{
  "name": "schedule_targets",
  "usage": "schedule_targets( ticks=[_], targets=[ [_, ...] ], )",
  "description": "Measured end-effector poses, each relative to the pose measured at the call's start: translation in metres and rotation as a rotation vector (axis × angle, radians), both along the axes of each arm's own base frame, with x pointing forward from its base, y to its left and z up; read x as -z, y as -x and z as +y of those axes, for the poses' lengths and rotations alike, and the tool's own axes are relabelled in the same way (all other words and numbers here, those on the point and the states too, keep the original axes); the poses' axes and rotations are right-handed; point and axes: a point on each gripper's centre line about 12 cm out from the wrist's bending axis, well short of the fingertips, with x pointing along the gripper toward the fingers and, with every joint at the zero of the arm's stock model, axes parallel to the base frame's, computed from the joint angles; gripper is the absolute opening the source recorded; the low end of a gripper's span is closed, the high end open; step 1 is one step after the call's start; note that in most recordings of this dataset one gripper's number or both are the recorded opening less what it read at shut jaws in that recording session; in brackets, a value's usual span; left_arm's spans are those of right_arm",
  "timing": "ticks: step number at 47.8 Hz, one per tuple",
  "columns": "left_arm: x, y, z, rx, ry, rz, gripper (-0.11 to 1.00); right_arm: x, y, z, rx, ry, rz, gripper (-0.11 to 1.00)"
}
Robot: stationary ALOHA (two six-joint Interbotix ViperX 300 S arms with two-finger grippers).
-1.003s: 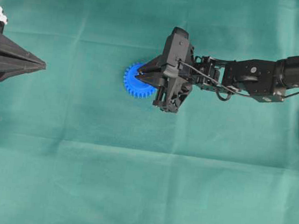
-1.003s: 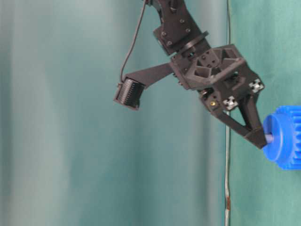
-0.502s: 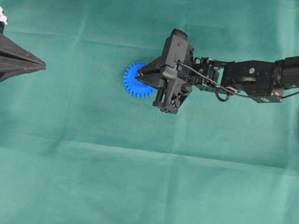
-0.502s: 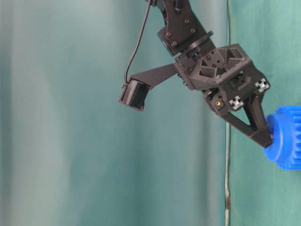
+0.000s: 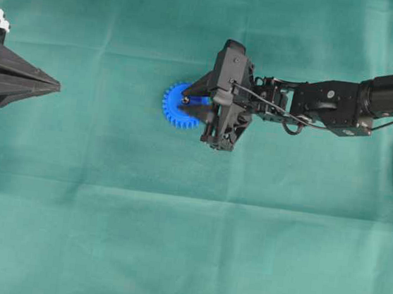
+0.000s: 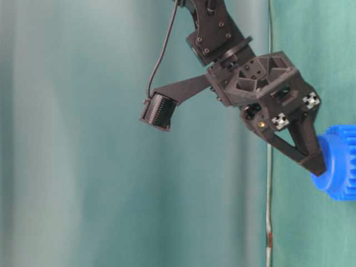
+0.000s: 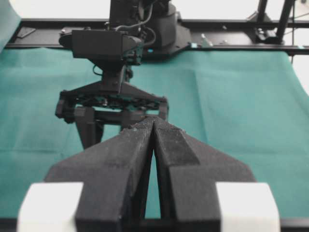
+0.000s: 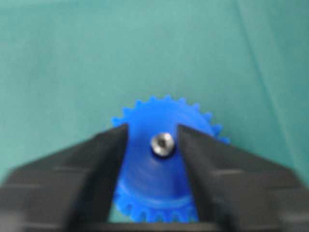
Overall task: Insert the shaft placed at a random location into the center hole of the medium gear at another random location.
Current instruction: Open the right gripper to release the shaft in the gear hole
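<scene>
— Standing on end in the center hole (image 8: 162,145) of the medium gear (image 8: 164,159), the shaft (image 8: 161,144) shows only its round silvery top in the right wrist view, so its long axis runs straight down into the gear. Do you agree?

— Yes. In the overhead view the shaft (image 5: 185,100) is a small grey dot at the middle of the gear (image 5: 175,106), and the gear lies flat on the green cloth (image 5: 171,243), somewhat left of the cloth's middle and nearer its far edge than its near one.

— And the right gripper (image 8: 153,145)?

— Its two black fingers (image 8: 96,159) stand on either side of the shaft with blue showing between each pad and the pin, so the jaws are parted and hold nothing. From table level the gripper (image 6: 317,164) angles down with its tips at the gear's raised hub (image 6: 328,167); whether they touch it I cannot tell.

— Anything else near the gear?

— Only the right arm (image 5: 329,105), reaching in from the right edge of the cloth. The left gripper (image 5: 54,86) sits well apart at the left edge, its fingers (image 7: 169,145) pressed together to a point with nothing between them.
</scene>
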Motion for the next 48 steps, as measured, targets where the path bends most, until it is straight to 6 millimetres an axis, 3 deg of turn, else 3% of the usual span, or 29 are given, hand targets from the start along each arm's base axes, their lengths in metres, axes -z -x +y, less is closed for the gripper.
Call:
schedule_targets(
  ticks=[3, 6, 25, 39, 48],
  targets=[
    [0.000, 0.000, 0.000, 0.000, 0.001, 0.002, 0.00, 0.000, 0.000, 0.001, -0.003, 0.001, 0.000, 0.84],
    [0.000, 0.000, 0.000, 0.000, 0.001, 0.002, 0.00, 0.000, 0.000, 0.001, -0.003, 0.000, 0.000, 0.93],
    [0.000, 0.000, 0.000, 0.000, 0.000, 0.002, 0.00, -0.001, 0.000, 0.001, -0.002, -0.001, -0.003, 0.87],
    [0.000, 0.000, 0.000, 0.000, 0.001, 0.002, 0.00, -0.049, 0.003, 0.002, -0.004, 0.009, -0.099, 0.87],
    [0.000, 0.000, 0.000, 0.000, 0.000, 0.002, 0.00, -0.061, 0.010, 0.003, -0.005, 0.008, -0.104, 0.87]
  ],
)
